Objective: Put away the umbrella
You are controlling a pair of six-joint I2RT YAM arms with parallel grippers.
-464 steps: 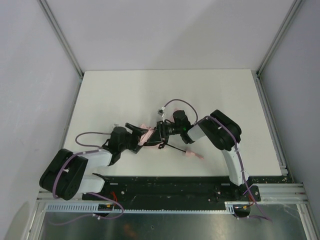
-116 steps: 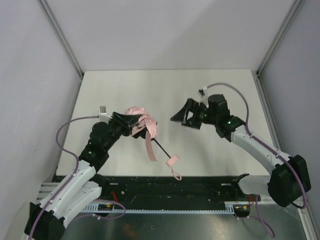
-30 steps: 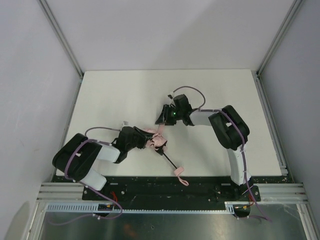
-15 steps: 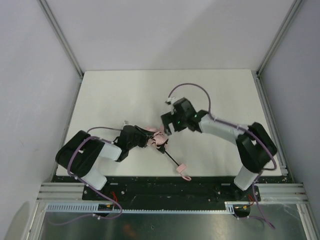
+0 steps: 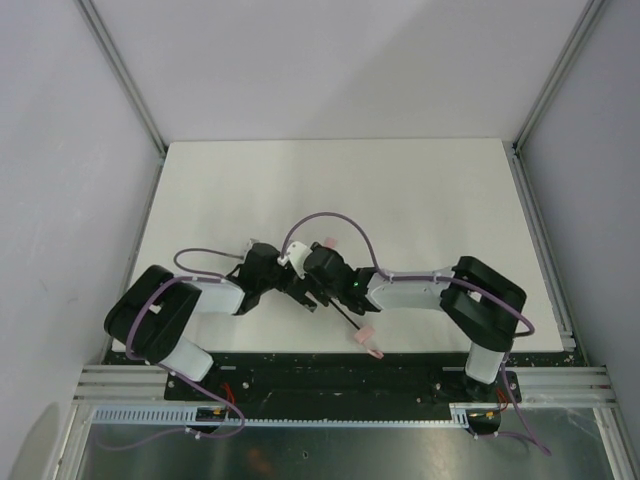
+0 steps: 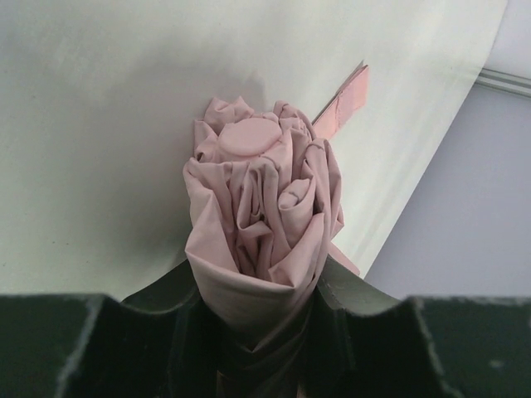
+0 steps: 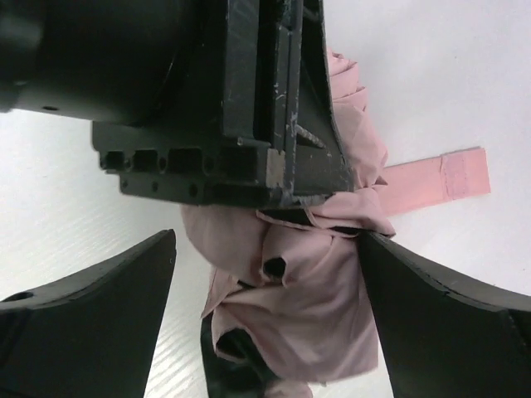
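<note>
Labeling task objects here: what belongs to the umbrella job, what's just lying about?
Job: umbrella, bunched in left gripper; its strap; right gripper, open astride it.
Just there: table; purple cables.

- table (image 5: 420, 200): white, flat top.
- umbrella (image 6: 261, 207): pink, folded (fabric bunched up), near the front middle of the table.
- handle (image 5: 365, 336): pink, close to the front edge.
- strap (image 7: 436, 184): pink, lies flat on the top beside the fabric.

The umbrella (image 6: 265, 207) lay near the table's (image 5: 430, 200) six o'clock edge, with the left gripper (image 6: 259, 269) at its nine o'clock and the right gripper (image 7: 265, 249) at its three.
</note>
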